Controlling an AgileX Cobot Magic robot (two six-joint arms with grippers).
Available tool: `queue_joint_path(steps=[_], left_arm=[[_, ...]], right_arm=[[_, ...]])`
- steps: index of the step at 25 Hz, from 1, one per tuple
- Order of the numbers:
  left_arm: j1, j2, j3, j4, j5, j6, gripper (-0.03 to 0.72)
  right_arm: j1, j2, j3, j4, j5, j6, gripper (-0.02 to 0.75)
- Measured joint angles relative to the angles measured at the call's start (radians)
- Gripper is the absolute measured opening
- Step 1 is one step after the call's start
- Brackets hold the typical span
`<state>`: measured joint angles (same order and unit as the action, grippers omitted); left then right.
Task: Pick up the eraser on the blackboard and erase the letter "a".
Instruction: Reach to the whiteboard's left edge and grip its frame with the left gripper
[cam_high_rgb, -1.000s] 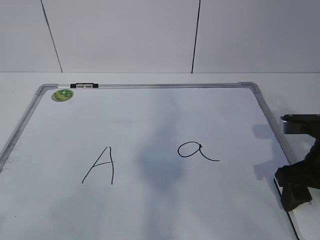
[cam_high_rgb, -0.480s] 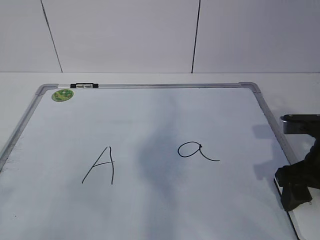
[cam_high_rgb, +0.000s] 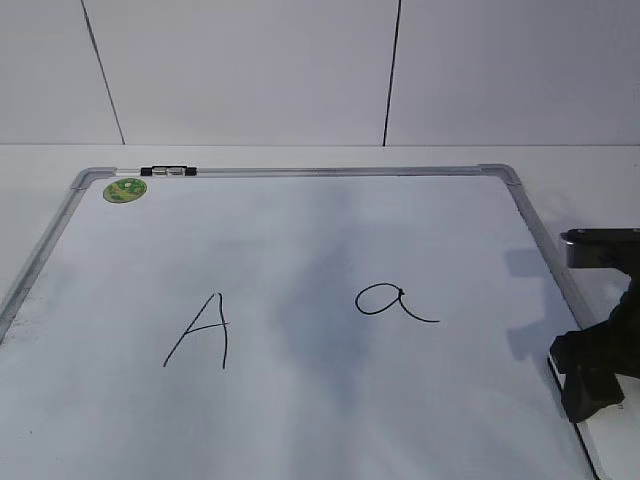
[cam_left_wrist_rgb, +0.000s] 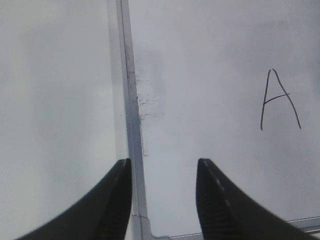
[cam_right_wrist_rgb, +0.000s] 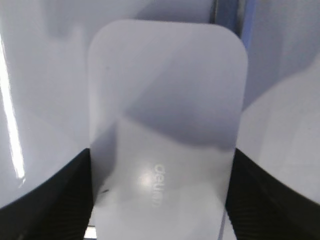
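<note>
1. Left pincer (cam_left_wrist_rgb: 162, 200): we find it spread and empty, hovering over the blackboard's left frame rail, near the capital "A" (cam_left_wrist_rgb: 280, 100).
2. Blackboard (cam_high_rgb: 300, 180): it lies flat on the desk (cam_high_rgb: 580, 160); nothing is wiped.
3. Letter "a" (cam_high_rgb: 392, 302): we record it whole, right of the board's centre.
4. Eraser (cam_right_wrist_rgb: 167, 115): it sits at the board's lower right edge, between the jaws.
5. Right pincer (cam_right_wrist_rgb: 160, 200): it stands wide astride the eraser; we cannot tell whether the fingers touch it. We judge the pickup unfinished, with all erasing left.
</note>
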<state>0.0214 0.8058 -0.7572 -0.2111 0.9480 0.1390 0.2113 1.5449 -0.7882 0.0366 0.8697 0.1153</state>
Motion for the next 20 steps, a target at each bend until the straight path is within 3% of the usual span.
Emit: queue_joint_path(steps=[6, 13, 20], left_arm=[[0.0, 0.289, -0.129, 0.0, -0.011, 0.0, 0.306], [0.0, 0.561, -0.2, 0.002, -0.066, 0.009, 0.247], [0.0, 0.804, -0.278, 0.003, -0.082, 0.018, 0.238]], right_arm=[[0.0, 0.0, 0.0, 0.0, 0.0, 0.0, 0.592], [0.0, 0.0, 0.0, 0.0, 0.0, 0.0, 0.591], [0.0, 0.0, 0.0, 0.0, 0.002, 0.0, 0.591]])
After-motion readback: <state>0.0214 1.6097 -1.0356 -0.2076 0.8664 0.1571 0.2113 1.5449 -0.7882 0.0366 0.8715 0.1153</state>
